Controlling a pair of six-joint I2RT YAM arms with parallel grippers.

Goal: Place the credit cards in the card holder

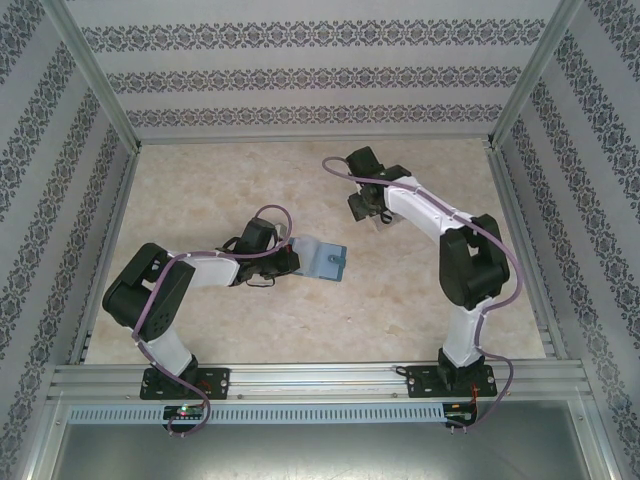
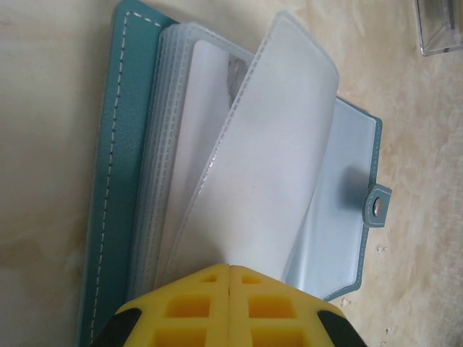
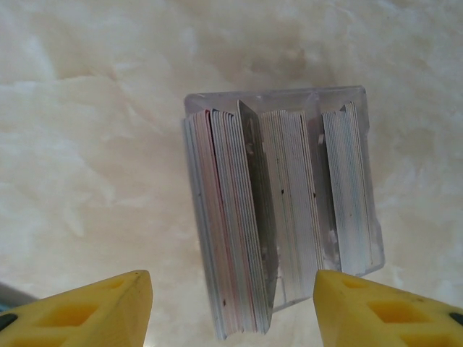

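On the pale marble table [image 1: 200, 190], near its middle, the card holder [image 1: 325, 258] lies open. The left gripper [image 2: 228, 269] is clenched on one clear sleeve [image 2: 268, 166], which tilts up off the other sleeves. The credit cards [image 3: 224, 217] stand on edge in a clear box [image 3: 275, 97] — the right gripper [image 3: 231, 282] hangs over them, fingers spread, grasping nothing.

Open card holder [image 2: 116, 181], upright credit cards [image 3: 239, 231]
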